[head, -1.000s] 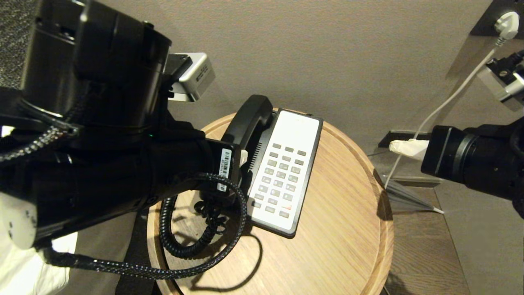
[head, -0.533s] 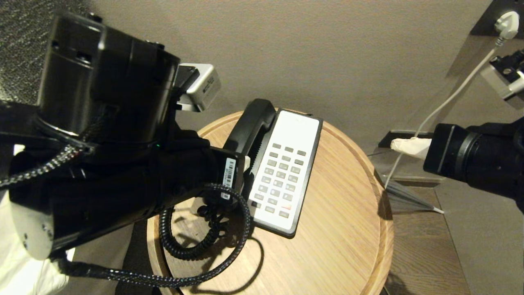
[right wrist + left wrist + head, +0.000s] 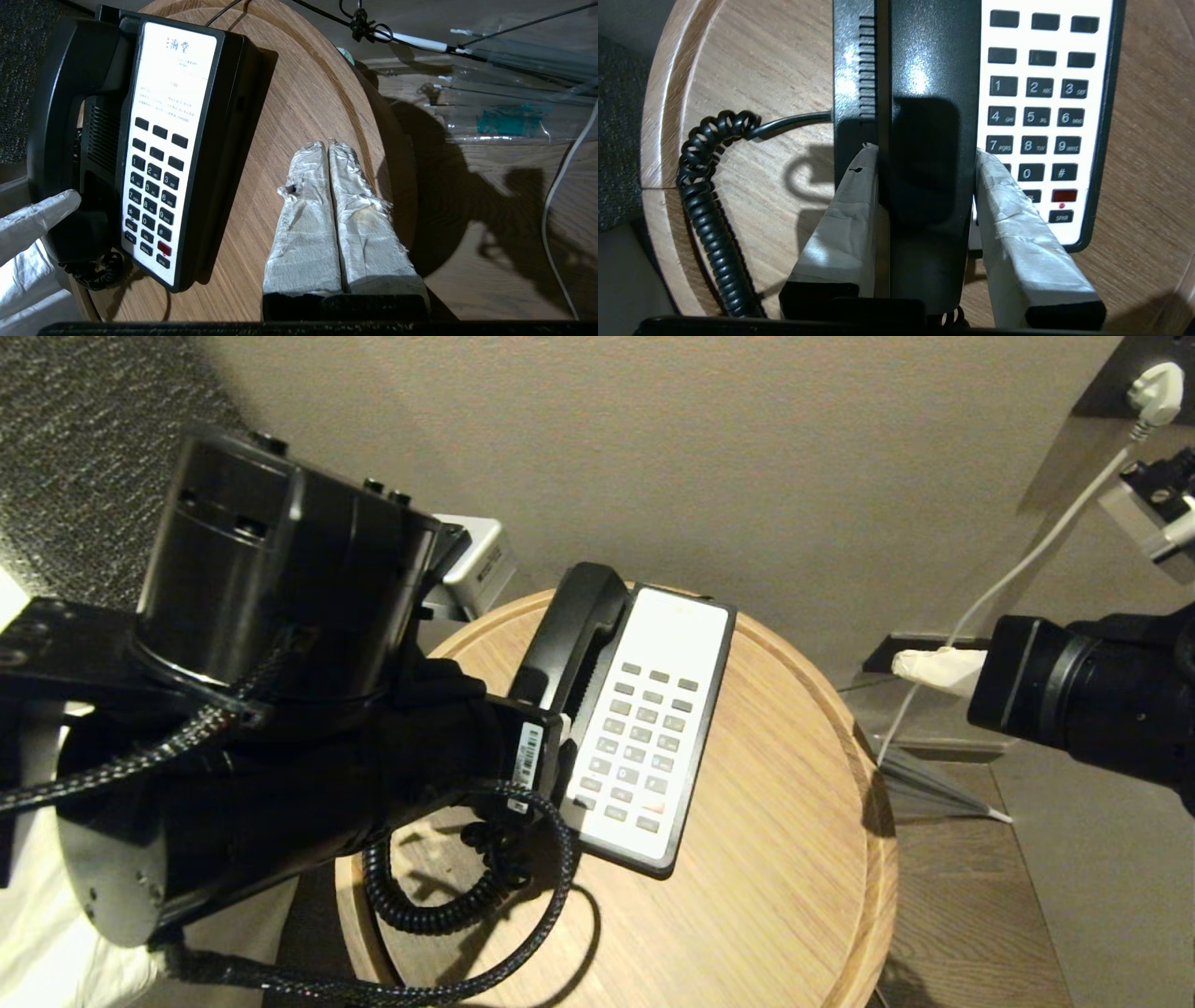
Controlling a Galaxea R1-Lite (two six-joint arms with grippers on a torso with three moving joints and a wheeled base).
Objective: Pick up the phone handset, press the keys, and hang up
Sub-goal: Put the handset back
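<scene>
The glossy black phone handset point(image 3: 571, 621) lies along the cradle side of the black phone base point(image 3: 695, 761), on a round wooden table point(image 3: 784, 868). My left gripper point(image 3: 920, 151) is shut on the handset point(image 3: 929, 70), one taped finger point(image 3: 850, 205) on each side of its lower part. I cannot tell whether the handset rests fully in the cradle. The grey keys point(image 3: 639, 747) and one red button point(image 3: 1066, 195) sit uncovered in the white faceplate. My right gripper point(image 3: 328, 145) is shut on nothing, over the table's right side, apart from the phone.
The black coiled cord point(image 3: 434, 910) loops on the table beside the handset's near end. A white cable point(image 3: 1018, 569) runs from a wall plug down to the floor on the right. The table's raised rim point(image 3: 882, 887) is close to the right gripper.
My left arm has sunk lower and a little toward the phone, bringing the handset down along the base. The right arm has stayed still.
</scene>
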